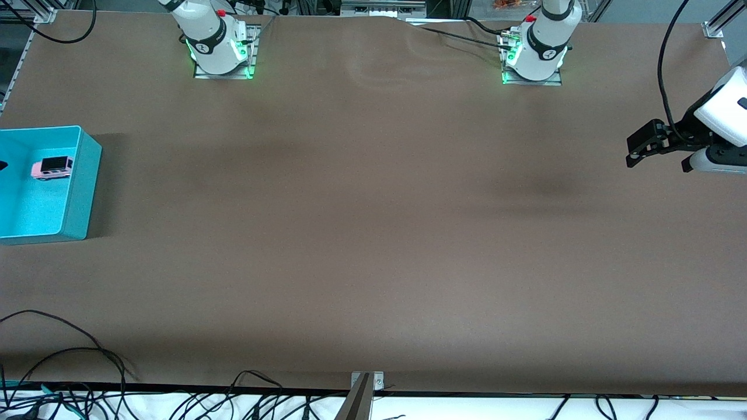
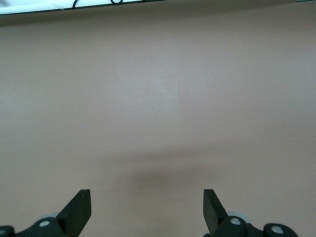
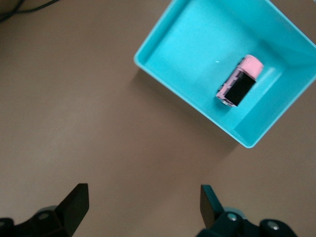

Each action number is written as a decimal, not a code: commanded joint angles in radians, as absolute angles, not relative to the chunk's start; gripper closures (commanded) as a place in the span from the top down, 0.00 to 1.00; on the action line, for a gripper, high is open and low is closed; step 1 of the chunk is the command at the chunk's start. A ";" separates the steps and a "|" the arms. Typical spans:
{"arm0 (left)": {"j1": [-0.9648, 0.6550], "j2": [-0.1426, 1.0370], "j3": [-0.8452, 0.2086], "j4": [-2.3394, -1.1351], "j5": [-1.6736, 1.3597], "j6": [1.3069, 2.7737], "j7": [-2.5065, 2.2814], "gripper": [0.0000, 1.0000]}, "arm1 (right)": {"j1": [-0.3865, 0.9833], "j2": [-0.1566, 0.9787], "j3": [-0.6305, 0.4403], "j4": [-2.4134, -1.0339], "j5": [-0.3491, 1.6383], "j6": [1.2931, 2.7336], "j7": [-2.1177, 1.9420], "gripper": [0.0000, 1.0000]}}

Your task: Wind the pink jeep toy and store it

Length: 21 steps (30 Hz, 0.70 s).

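Pink jeep toy (image 1: 52, 168) in teal bin (image 1: 87, 175); right hand (image 3: 143, 197) only in wrist view, spread.

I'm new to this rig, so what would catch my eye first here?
The turquoise bin at the right arm's end of the brown table, with the pink jeep toy inside it. The left gripper hangs open over the table's other end, and the right gripper is open above bare table beside the bin.

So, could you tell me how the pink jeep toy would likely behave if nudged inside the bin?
The pink jeep toy sits on its wheels, so it would probably roll. It looks small, likely light. The teal bin walls should stop it.
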State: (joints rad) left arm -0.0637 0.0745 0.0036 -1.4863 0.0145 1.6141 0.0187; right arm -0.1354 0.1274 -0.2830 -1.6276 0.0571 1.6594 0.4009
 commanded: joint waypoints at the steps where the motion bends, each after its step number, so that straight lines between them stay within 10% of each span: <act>1: -0.064 0.084 0.008 -1.457 -0.011 1.598 0.038 1.00 | -0.051 0.009 -0.267 -1.727 0.049 1.680 0.330 1.00; 21: -0.064 0.086 0.006 -1.459 0.000 1.598 0.040 1.00 | -0.045 0.014 0.018 -1.642 -0.034 1.654 0.212 1.00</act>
